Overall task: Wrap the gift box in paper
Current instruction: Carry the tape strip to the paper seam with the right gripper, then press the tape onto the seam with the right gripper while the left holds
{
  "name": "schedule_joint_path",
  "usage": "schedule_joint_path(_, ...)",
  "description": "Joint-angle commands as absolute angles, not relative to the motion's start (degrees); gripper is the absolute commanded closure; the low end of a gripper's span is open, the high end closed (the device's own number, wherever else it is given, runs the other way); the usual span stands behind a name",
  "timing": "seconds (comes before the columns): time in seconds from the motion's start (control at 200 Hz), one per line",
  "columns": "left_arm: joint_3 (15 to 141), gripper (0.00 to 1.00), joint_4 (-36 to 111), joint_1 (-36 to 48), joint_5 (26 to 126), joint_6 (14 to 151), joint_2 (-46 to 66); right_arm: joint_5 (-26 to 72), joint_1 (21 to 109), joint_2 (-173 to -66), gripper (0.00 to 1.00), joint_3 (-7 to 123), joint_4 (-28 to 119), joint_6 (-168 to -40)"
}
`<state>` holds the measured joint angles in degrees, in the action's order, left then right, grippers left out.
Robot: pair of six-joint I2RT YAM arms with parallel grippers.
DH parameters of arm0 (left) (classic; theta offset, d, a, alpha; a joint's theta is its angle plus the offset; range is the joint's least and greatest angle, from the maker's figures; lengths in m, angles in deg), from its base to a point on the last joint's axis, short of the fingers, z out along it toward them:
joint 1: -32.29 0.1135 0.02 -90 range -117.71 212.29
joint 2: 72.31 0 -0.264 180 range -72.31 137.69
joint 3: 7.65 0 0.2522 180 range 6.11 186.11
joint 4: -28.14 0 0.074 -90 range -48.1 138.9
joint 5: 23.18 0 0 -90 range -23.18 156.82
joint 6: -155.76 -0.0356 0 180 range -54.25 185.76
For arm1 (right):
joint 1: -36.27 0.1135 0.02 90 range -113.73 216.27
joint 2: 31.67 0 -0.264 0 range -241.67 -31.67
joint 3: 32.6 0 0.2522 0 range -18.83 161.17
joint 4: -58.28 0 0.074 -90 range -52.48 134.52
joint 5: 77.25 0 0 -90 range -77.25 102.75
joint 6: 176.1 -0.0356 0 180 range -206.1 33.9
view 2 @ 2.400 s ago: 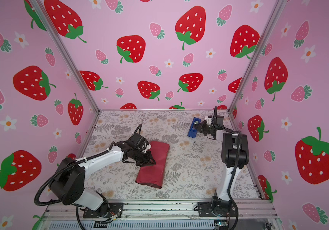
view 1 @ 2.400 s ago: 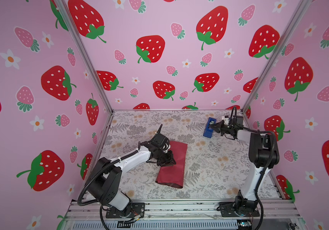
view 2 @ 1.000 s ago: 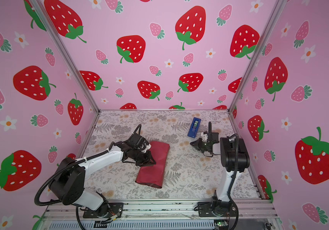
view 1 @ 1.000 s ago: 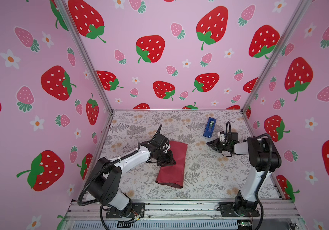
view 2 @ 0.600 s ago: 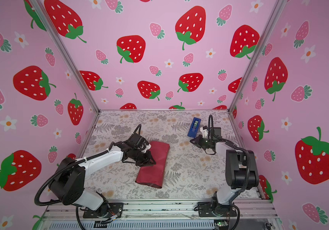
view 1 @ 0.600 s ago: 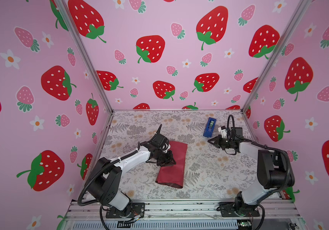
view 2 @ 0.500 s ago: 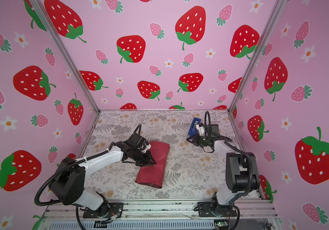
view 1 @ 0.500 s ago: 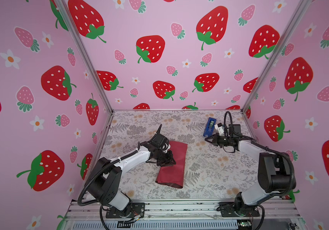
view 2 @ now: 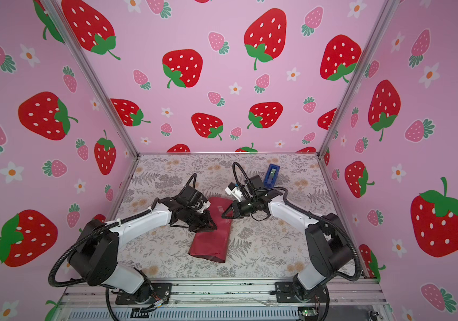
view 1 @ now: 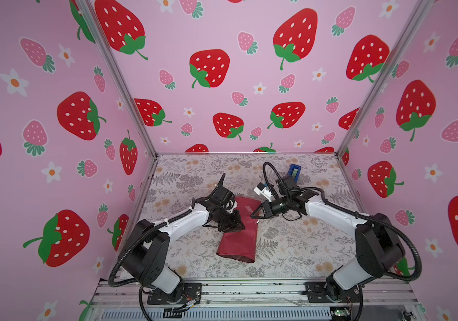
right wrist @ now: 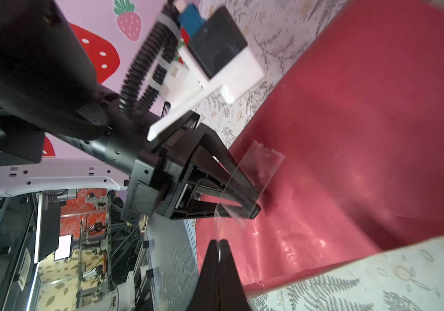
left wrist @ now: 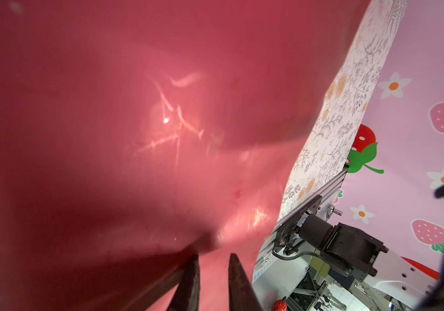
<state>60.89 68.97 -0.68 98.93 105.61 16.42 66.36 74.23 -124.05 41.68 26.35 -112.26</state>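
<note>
Maroon paper (view 1: 239, 244) lies mid-frame, long axis down the frame, box likely hidden beneath. Left claw (view 1: 238, 225), jaws narrowly apart, presses it; right claw (view 1: 251, 216), pinching clear tape (right wrist: 266, 161), sits just right of its upper part.

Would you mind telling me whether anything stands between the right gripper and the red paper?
Nothing visible does. The right gripper, shut on a clear strip of tape, is at the paper's edge. The left gripper rests on the paper right beside the tape and could crowd the spot.
</note>
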Motion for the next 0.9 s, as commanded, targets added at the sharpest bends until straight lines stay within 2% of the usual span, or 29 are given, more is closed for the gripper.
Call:
schedule_joint_path(0.0, 57.9, 0.77, 74.0, -0.9, 91.3, 104.6, 21.2, 66.9, 75.9, -127.3, 1.0, 42.2, 21.7, -109.1)
schedule_joint_path(0.375, 58.0, 0.77, 74.3, -0.9, 91.1, 104.6, 21.1, 63.0, 76.5, -132.3, 1.0, 42.2, 16.6, -105.2)
schedule_joint_path(0.895, 57.9, 0.77, 74.5, -0.9, 90.8, 104.7, 20.8, 59.3, 76.0, -132.2, 1.0, 42.1, 14.4, -104.7)
